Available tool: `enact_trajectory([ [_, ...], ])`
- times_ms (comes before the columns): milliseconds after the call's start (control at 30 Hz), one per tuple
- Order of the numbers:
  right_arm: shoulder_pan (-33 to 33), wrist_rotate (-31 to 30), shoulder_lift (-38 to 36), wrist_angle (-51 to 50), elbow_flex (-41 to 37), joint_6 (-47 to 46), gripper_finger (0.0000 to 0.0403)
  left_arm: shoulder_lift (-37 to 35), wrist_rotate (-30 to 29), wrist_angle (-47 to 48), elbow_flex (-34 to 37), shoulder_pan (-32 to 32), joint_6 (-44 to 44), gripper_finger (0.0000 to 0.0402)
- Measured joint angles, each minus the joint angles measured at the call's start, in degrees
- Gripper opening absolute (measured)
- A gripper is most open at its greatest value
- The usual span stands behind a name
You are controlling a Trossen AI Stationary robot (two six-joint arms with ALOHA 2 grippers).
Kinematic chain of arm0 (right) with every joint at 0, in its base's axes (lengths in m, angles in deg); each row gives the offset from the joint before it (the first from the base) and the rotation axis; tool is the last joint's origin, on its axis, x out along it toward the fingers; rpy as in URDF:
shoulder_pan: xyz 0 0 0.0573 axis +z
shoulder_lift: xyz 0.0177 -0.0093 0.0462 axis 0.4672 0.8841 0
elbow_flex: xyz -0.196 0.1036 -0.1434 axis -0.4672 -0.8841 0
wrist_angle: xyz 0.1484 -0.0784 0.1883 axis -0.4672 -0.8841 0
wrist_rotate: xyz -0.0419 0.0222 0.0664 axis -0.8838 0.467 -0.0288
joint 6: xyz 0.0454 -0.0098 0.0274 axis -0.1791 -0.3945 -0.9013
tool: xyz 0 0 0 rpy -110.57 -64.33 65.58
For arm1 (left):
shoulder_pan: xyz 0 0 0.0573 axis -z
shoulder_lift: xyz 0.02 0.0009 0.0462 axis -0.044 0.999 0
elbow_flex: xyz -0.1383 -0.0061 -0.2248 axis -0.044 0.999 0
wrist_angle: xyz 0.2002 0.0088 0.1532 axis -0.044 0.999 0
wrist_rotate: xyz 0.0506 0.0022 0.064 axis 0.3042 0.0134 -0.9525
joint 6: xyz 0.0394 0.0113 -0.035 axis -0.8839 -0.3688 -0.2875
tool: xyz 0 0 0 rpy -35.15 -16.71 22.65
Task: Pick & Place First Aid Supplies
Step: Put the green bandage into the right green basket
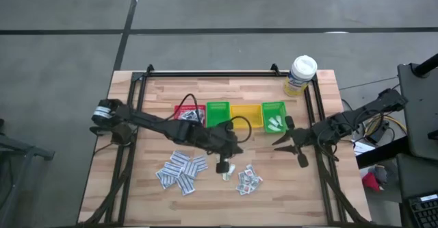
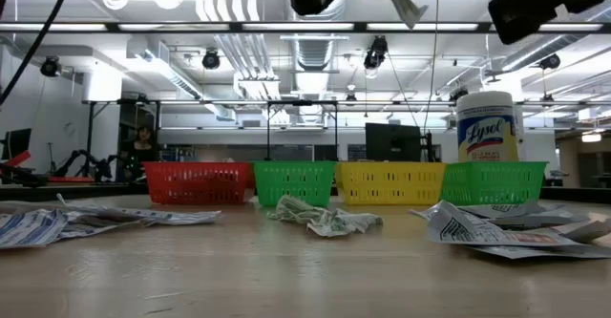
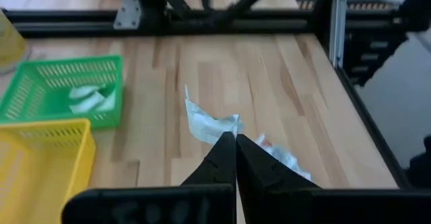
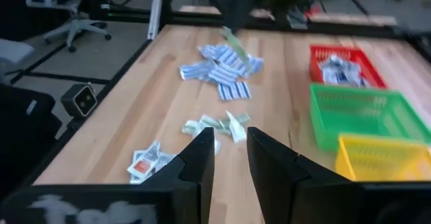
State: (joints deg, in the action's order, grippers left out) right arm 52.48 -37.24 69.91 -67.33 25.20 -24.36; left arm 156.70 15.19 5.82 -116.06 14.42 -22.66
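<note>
1. Two arms work over the surface (image 1: 144,187). Left gripper (image 3: 235,138) is clamped on a white packet (image 3: 210,123), lifted clear; loose packets (image 1: 181,171) lie just left of it.
2. Carry step, I judge: next move hands the packet to the right gripper.
3. Right gripper (image 4: 230,140) comes in toward the left, fingers apart, empty.

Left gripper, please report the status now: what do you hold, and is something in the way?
Left gripper shut on one white packet, lifted above table. Right gripper open, empty, moving in near green bin. Nothing in the way.
</note>
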Motion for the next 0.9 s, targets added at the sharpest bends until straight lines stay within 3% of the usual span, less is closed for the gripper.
enact_trajectory([
  [233, 0.0, -0.9, 7.0, 3.2, 2.0, 3.3, 0.0131, 0.0, 1.1, -3.4, 0.1, -0.7, 0.0, 0.0],
  [500, 0.0, -5.8, 16.5, 3.3, 8.4, 8.1, 0.0183, 0.1, 2.1, -4.2, 0.6, -0.7, 0.4, 0.0],
  [900, -0.6, -8.6, 31.5, 2.6, 18.4, 11.5, 0.0194, 0.1, 3.0, -5.6, 2.0, -0.7, 0.7, 0.0],
])
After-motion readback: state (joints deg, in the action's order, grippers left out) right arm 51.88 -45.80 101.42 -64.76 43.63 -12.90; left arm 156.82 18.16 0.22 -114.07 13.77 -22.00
